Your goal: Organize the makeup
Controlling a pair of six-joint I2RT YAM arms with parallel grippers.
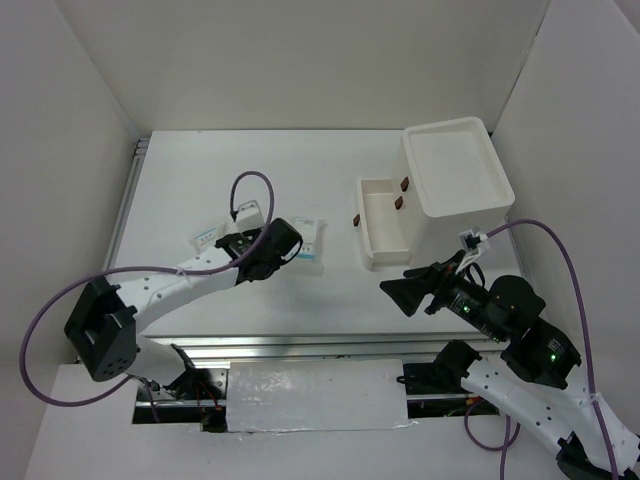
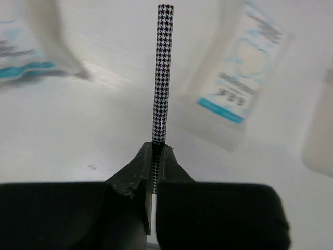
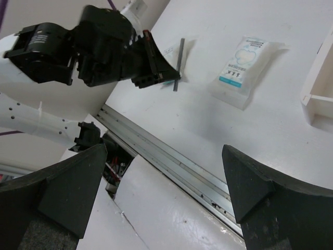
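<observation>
Black fingers of the left gripper point(image 2: 157, 150) are pinched almost shut on the pencil point(image 2: 162, 73), a thin stick in black-and-white houndstooth. They clamp it close to one end, so most of its length juts free beyond the gripper. The right wrist view shows only a short stub on the other side of the grip. Whether the free end is clear of the worktop point(image 2: 104, 130) I cannot tell.

The pencil is well left of the drawer point(image 1: 385, 228), with a packet point(image 2: 242, 78) between the two, just beside the pencil. Its long axis runs roughly alongside the packet's long side, and the free end points away from the arm bases. It therefore aims past the drawer, which lies off to its right, and not at it.

By my reading the pencil is picked up and the carry to the drawer is the step in hand. The next move calls for a swing right over the packet and a wrist turn to lay the pencil along the drawer's length. After that comes a descent before the fingers part. Held so near one end, the pencil may pivot in the grip.

The right gripper point(image 3: 164, 153) is spread wide and empty, hanging just on the near side of the drawer.
</observation>
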